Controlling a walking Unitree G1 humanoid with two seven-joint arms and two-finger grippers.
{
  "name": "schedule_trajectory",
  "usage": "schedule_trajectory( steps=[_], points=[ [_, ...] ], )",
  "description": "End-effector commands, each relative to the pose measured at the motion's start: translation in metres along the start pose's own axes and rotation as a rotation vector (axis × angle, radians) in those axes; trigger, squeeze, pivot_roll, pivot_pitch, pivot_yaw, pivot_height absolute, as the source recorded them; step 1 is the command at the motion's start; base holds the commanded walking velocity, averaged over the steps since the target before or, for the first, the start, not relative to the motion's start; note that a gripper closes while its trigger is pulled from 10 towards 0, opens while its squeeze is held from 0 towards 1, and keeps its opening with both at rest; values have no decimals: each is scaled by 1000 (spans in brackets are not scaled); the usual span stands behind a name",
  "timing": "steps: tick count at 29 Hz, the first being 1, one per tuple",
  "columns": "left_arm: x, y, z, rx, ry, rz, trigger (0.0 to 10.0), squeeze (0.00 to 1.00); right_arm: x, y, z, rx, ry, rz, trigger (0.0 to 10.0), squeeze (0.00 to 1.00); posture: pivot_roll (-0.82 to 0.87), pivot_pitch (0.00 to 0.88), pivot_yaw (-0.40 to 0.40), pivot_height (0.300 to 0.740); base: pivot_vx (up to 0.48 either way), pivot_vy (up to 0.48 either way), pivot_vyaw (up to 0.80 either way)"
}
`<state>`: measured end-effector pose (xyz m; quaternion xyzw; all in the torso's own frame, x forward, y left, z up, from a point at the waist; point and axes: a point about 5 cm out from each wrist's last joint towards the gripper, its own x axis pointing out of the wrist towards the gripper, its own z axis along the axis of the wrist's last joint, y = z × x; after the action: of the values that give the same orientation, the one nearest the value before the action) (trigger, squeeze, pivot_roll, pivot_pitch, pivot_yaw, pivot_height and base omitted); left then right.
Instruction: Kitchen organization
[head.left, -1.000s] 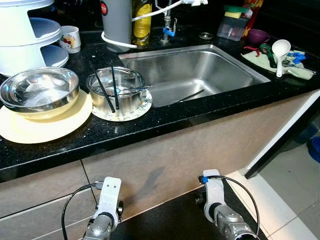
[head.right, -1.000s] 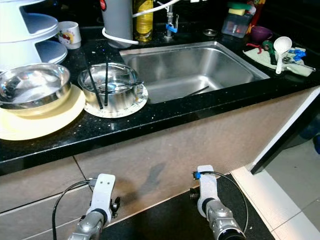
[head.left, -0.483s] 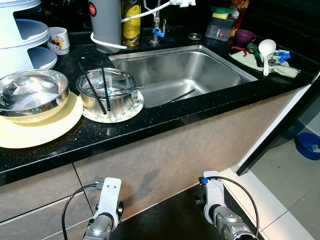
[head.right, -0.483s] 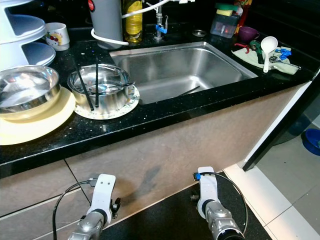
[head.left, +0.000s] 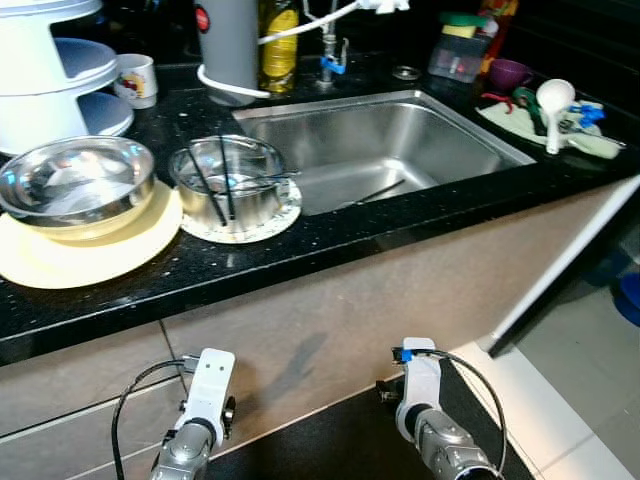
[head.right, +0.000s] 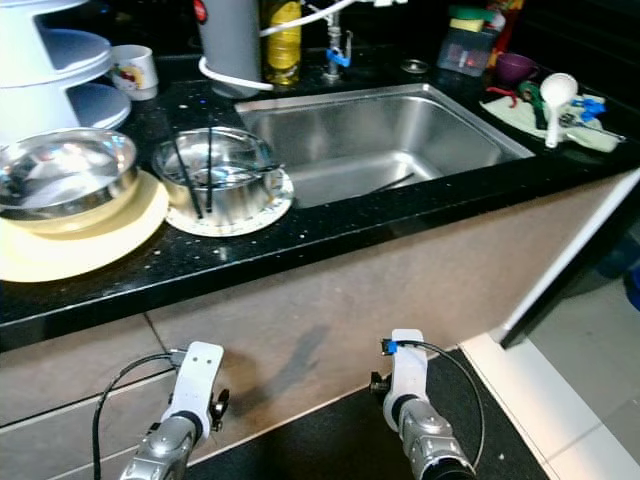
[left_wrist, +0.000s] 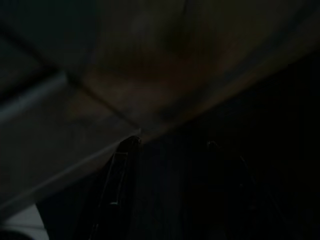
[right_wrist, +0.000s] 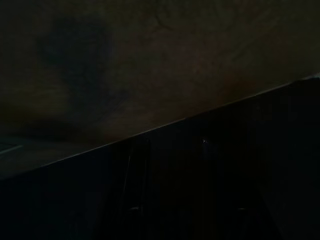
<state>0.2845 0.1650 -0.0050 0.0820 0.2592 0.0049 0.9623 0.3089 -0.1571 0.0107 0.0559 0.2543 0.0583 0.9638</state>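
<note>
Hanging low before the cabinet front, both arms sit idle: left gripper (left_wrist: 165, 200) and right gripper (right_wrist: 185, 195) appear as faint dark fingers in the very dark wrist views, and I cannot tell whether either is released or clenched.

Black table (head.left: 330, 235) runs across the head views. Steel sink (head.left: 385, 140) is set into it, centre to right; a thin dark utensil (head.left: 372, 192) lies on the sink floor, long axis running from the near-left toward the far-right.

Left of the sink, touching nothing of it: a small steel bowl (head.left: 235, 185) standing upright on a patterned white plate (head.left: 262, 226). Two black chopsticks (head.left: 215, 180) rest in this bowl, long axes sloping from the far rim down toward the near edge of the table, tips pointing toward the robot, the pair converging toward their near ends in a narrow V. A metal spoon handle crosses the bowl toward the sink.

Further left, a larger steel bowl (head.left: 75, 185) sits on a pale yellow plate (head.left: 90, 255).

Far edge: white tiered rack (head.left: 50, 70), mug (head.left: 137, 78), grey canister (head.left: 228, 45), yellow bottle (head.left: 279, 40), tap (head.left: 332, 45). Far right: green cloth (head.left: 560, 130) carrying a white ladle (head.left: 553, 105), bowl end away from the robot; purple cup (head.left: 510, 72) behind it.
</note>
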Motion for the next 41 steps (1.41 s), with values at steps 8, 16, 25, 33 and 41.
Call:
schedule_trajectory(
  steps=[8,16,25,33,41],
  points=[
    [-7,7,-27,-33,53,9,10000,0,-7,-3,-16,65,-12,-19,10000,0,-75,199,-29,740,0,0,0],
    [-9,7,-27,1,22,-3,10000,0,-9,-5,-21,85,-18,-50,10000,0,-78,189,-10,740,0,0,0],
    [-22,21,11,13,-203,8,10000,0,-15,-10,-21,36,-53,-43,10000,0,-93,180,-18,740,0,0,0],
    [-106,38,55,316,-528,-147,10000,0,-24,-18,-15,-73,-57,78,10000,0,-92,184,-74,740,0,0,0],
    [-142,37,64,289,-631,-93,10000,0,-27,-17,-13,-106,-50,145,10000,0,-88,185,-77,740,0,0,0]
  ],
)
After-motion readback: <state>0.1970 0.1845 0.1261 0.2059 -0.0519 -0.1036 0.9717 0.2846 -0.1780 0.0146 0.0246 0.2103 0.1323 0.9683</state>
